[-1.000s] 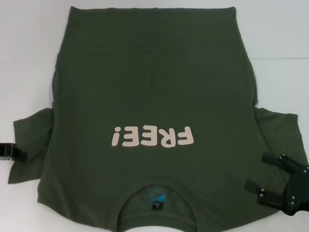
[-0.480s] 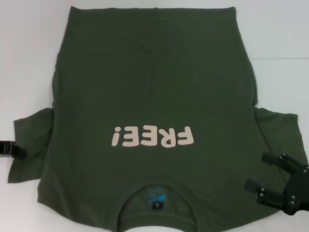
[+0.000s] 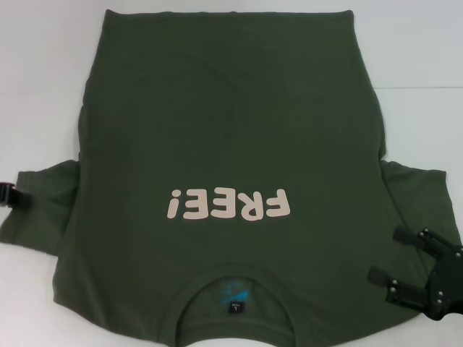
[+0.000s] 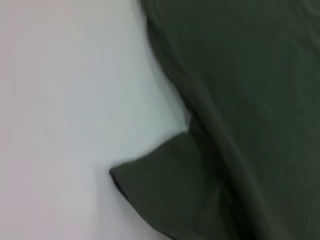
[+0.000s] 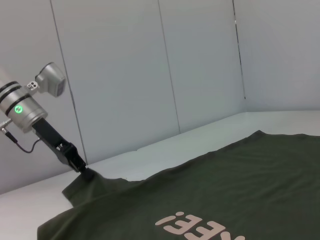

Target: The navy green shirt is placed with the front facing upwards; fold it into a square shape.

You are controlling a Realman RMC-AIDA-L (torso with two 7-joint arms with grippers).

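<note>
Left gripper (image 3: 16, 194): at the 9 o'clock edge of the head view, its black tip meeting the outer corner of the shirt's left sleeve; in the right wrist view the same gripper (image 5: 84, 170) comes down at a slant and its tip is pinched on that sleeve corner, which rises into a small peak off the table

Left arm (image 5: 27, 107): silver cylinder with a green light, black link below it running down to the gripper

Right gripper (image 3: 405, 264): at about 4 o'clock in the head view, two black fingers (image 3: 411, 237) spread wide apart and pointing toward the shirt, poised over the right sleeve and holding nothing

Navy green shirt (image 3: 231, 130): spread flat, front up, filling most of the table; collar at 6 o'clock nearest the robot, hem at 12 o'clock

Left sleeve (image 3: 40, 210): stretched out toward 9 o'clock; its cuff corner (image 4: 150, 185) shows in the left wrist view as a dark green flap on the white surface

Right sleeve (image 3: 423, 199): lies flat toward 3 o'clock, partly under the right gripper

Lettering (image 3: 229, 204): pale "FREE!" across the chest, upside down from the robot's side, just above the collar

Collar (image 3: 233, 293): blue print and a small dark tag inside

Table (image 3: 43, 87): plain white, bare on both sides of the shirt

Wall (image 5: 150, 65): grey panels behind the table
</note>
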